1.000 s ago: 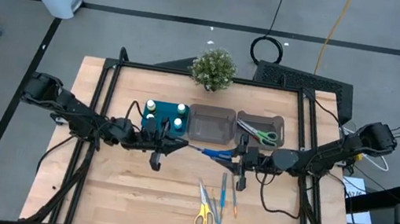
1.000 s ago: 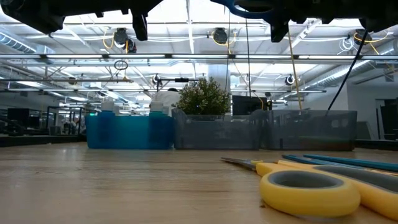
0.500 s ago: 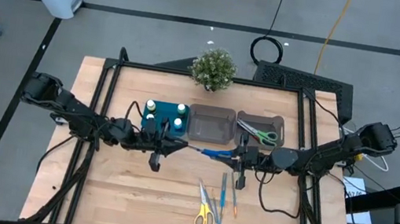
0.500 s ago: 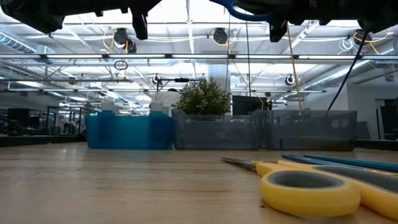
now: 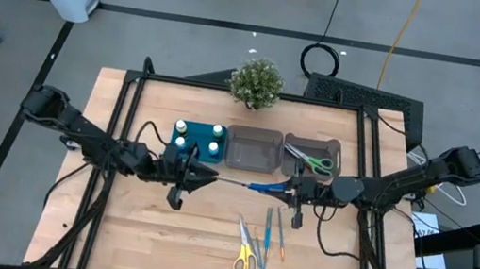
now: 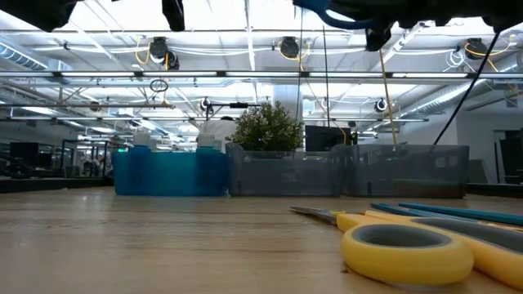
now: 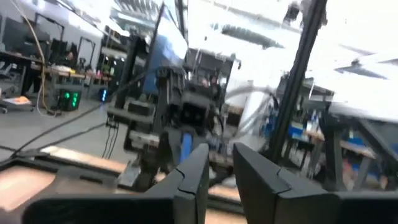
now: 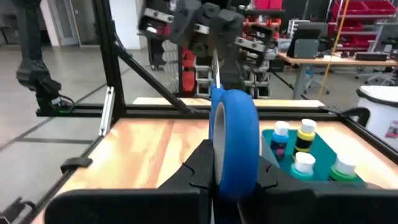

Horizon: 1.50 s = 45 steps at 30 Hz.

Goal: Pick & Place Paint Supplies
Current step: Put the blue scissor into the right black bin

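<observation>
Centre of the high frame, above the worktop [image 5: 150, 226]: blue-handled scissors [image 5: 261, 185] held level in the air between the two arms. Right pincer [image 5: 291, 191] is clamped on the blue handle loop; the right wrist frame shows the loop wedged between its fingers. The blades point left toward the left pincer [image 5: 199, 175], whose tip seems to meet the blade end. Left wrist frame shows a narrow gap between its fingers [image 7: 193, 180], with no blade visibly caught; cannot tell whether it grips.

Judged step: hand-over, or a two-arm carry, of the scissors, part-way through the task. Next move calls for one secure hold before the other lets go, then travel up-frame to the grey bin [image 5: 313, 158], where green-handled scissors [image 5: 315, 163] already lie.

Four small bottles [image 5: 198, 138] stand in the teal tray [image 5: 198, 130], left of centre. Lower centre, yellow-handled scissors [image 5: 246, 255] and thin blue sticks [image 5: 270, 239] lie on the wood, not yet picked.

Both arms reach inward, high and nearly horizontal.
</observation>
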Available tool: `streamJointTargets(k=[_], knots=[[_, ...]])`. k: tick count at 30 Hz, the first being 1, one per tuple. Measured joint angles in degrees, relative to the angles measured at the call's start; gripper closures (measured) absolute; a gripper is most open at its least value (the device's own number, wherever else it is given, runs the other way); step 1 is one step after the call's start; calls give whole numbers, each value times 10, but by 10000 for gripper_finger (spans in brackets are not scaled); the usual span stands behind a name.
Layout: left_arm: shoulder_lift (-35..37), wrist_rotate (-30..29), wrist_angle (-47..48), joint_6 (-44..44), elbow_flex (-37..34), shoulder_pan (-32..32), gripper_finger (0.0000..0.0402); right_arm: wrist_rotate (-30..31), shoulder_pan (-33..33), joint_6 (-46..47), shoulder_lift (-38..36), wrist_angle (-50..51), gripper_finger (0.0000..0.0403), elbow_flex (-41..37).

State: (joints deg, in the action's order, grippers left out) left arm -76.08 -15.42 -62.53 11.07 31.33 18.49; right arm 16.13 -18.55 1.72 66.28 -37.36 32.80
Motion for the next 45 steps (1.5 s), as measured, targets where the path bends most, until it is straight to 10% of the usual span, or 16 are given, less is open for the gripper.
streamJointTargets(k=[20,45], knots=[[20,3,81,-24,0,17,309,79,48,66,-281,407,384,0],[20,0,101,-24,0,17,309,107,176,348,-388,802,384,0]])
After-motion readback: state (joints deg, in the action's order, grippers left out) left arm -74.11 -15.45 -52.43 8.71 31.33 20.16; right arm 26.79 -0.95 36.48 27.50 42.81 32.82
